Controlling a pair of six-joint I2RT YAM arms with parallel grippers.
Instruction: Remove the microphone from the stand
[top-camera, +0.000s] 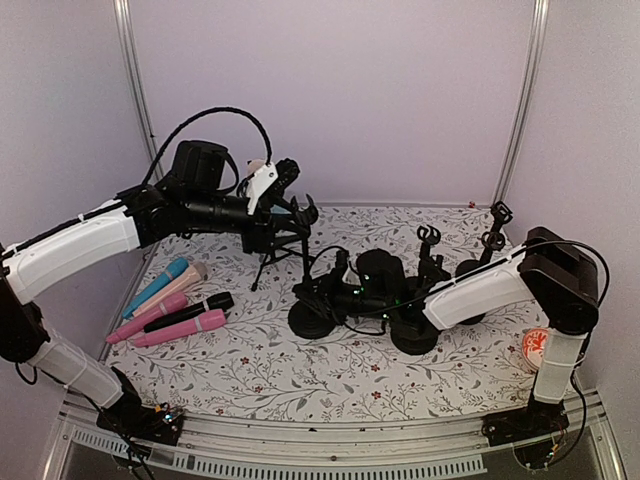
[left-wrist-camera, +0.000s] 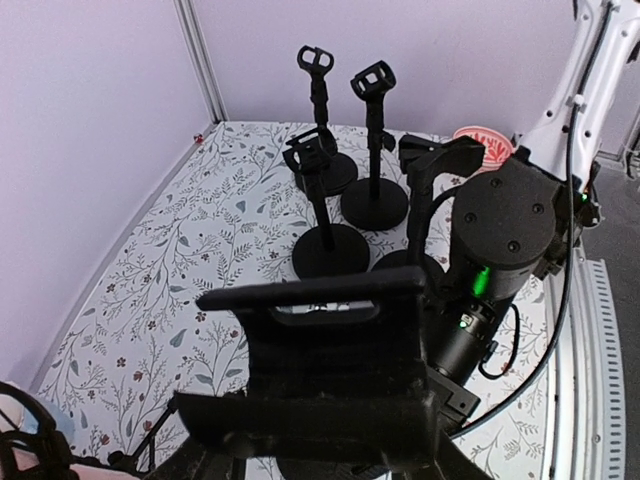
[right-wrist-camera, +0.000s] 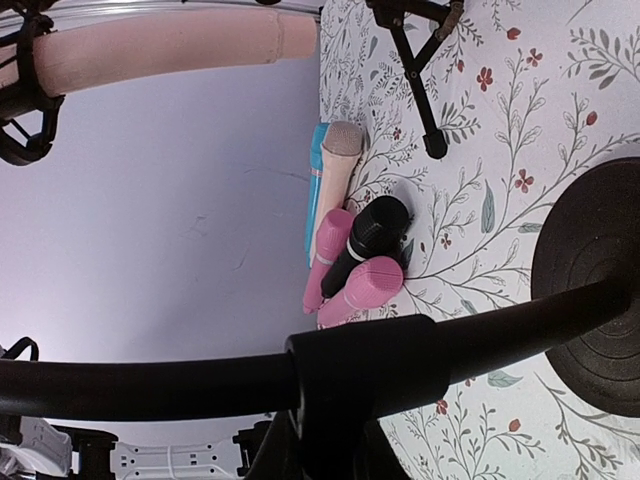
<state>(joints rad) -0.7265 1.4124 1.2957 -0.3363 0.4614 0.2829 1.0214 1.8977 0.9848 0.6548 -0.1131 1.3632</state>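
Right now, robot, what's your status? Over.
Left gripper beside the microphone, grip unclear. Right gripper shut on a round-base stand. Microphone clipped in the tripod stand. Nothing seen blocking it.

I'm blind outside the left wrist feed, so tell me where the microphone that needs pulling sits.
Observer: The peach microphone is clipped in the tripod stand, toward the far left corner of the mat.
Operator: Report the right arm.
Observer: The right gripper is shut on the pole of a round-based stand, apart from the tripod.
Operator: List anything loose.
Observer: Five loose microphones lie bunched at the mat's left edge.
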